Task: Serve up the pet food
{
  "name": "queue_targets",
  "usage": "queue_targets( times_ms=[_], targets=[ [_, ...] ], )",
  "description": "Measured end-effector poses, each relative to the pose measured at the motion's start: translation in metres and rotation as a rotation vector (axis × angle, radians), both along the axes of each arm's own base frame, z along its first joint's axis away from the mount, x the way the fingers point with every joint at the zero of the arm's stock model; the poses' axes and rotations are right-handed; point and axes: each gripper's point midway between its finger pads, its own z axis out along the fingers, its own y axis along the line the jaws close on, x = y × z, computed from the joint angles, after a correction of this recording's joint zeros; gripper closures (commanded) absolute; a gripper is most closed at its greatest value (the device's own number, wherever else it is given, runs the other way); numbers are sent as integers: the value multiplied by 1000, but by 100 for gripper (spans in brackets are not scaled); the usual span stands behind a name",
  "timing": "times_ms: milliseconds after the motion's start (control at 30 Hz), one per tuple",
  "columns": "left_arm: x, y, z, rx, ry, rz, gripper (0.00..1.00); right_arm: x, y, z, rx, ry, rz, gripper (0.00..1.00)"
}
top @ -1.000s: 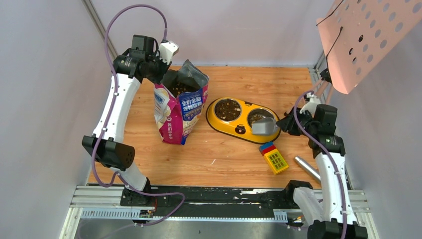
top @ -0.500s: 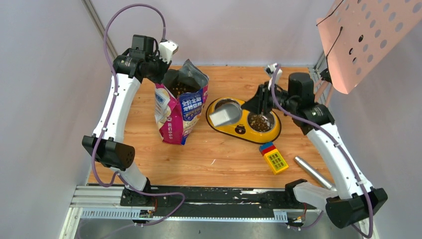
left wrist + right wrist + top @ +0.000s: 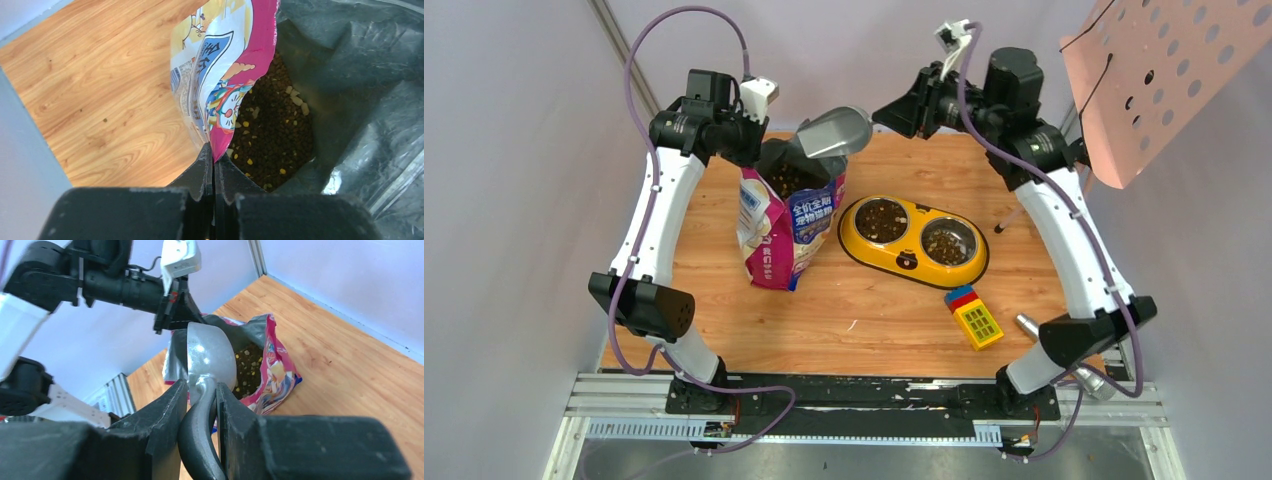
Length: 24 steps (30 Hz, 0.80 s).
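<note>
Wood surface (image 3: 874, 320), grey walls: left arm arched, left end effector (image 3: 213, 159) pinched tight on bag (image 3: 789, 225) rim at 11 o'clock; right arm stretched to 12, right end effector (image 3: 202, 390) clamping scoop (image 3: 834, 132) handle (bowl over bag mouth); pet food (image 3: 270, 135) inside bag, also in feeder (image 3: 914, 235) bowls, centre.

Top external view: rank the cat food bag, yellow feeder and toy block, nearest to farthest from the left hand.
1. cat food bag: far left, its rim pinched in the left hand.
2. yellow feeder: centre, to the right of the bag.
3. toy block: near right, in front of the feeder.
</note>
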Motion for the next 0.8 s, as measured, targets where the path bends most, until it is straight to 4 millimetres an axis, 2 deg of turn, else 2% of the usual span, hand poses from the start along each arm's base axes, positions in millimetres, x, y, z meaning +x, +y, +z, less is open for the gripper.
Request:
queue_targets(
  times_ms=[100, 233, 300, 433, 700, 800],
  targets=[
    [-2, -6, 1, -32, 9, -6, 100, 21, 18, -16, -55, -7, 3, 100],
    [-5, -18, 2, -57, 15, -29, 100, 49, 42, -60, -173, 31, -12, 100],
    [-7, -25, 2, -64, 16, -45, 100, 59, 51, -89, -251, 60, -38, 100],
    [-10, -35, 2, -73, 19, -71, 100, 68, 62, -132, -392, 104, -99, 100],
    [-11, -42, 3, -112, 30, -65, 100, 72, 84, -156, -518, 100, -208, 100],
    [-11, -42, 3, -117, 32, -62, 100, 77, 86, -169, -544, 121, -252, 100]
  ],
)
